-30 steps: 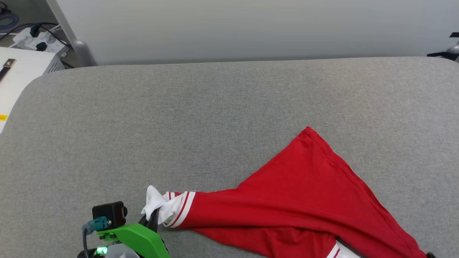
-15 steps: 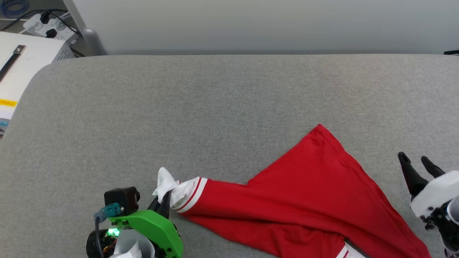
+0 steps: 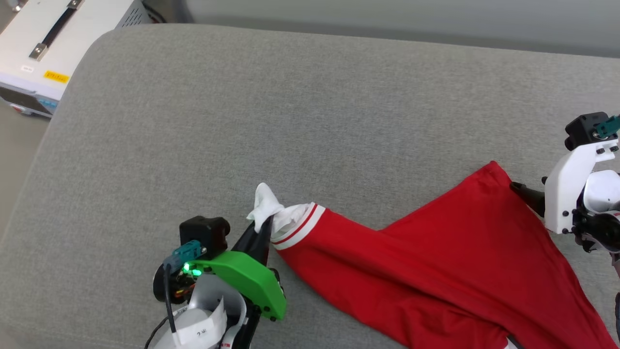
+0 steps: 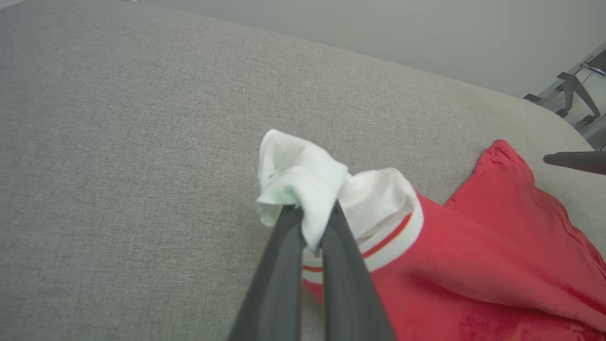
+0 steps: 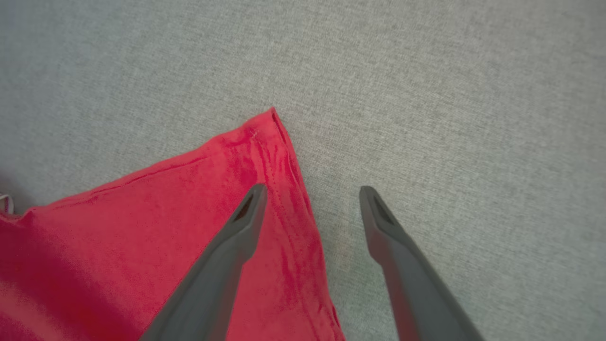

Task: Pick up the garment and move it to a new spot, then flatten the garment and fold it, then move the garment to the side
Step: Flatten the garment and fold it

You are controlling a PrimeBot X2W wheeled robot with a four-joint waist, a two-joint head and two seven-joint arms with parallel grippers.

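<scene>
Bare grey surface [image 3: 300, 106] beyond garment [image 3: 436, 257]

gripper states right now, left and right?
Left gripper: closed on the white sleeve end of the garment.
Right gripper: open, fingers astride the garment's red corner edge, gripping nothing.

Going by the head view: the garment [image 3: 436, 261] lies on the padded top [image 3: 193, 121], spread across the 4 to 5 o'clock part and running out of view at 5 o'clock. Its sleeve end reaches toward 9 o'clock, near the middle of the top. That end is pinched between the fingers of the left gripper [image 3: 264, 227], which comes in from 7 o'clock. One corner of the garment points to 1 o'clock, and the right gripper [image 5: 312, 189] sits right at that corner, at 3 o'clock of the top. In its wrist view one finger is over the cloth, the other over bare top, with the hem edge between them. A box [image 3: 72, 34] stands off the top's 10 o'clock corner.
</scene>
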